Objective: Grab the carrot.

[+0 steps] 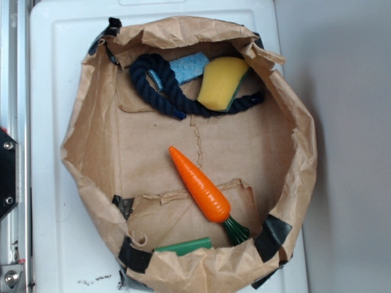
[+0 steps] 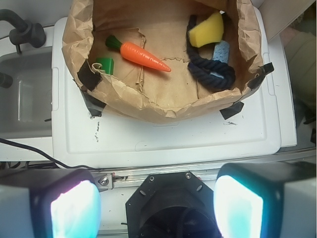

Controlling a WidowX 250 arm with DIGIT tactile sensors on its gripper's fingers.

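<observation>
Closest to the wrist camera we see our claw [image 2: 157, 203], its two glowing pads [image 2: 69, 210] spread wide apart at the bottom corners with nothing between them, hanging well short of the bag. Only this view shows the claw; the exterior view has none of it. Beyond it lies the white tabletop [image 2: 163, 136] carrying a crumpled brown paper bag [image 2: 148, 106] with its rim rolled down and black tape at the corners. Inside, the carrot [image 2: 143, 55] lies flat on the bag floor, apart from everything else, orange tip pointing toward the dark blue rope [image 2: 210, 69] and green stem toward the green block [image 2: 105, 65]. From the exterior view we see the carrot [image 1: 200, 186] running diagonally near the middle of the bag floor, its ribbed stem just beside the block [image 1: 183, 246], which is half hidden under the folded rim. That view also shows the yellow sponge [image 1: 221, 82] resting on the rope loop [image 1: 160, 85], with a light blue piece [image 1: 188, 67], perhaps another sponge, tucked beside it. A sink basin [image 2: 25, 99] appears at the left edge of the wrist view alone.
</observation>
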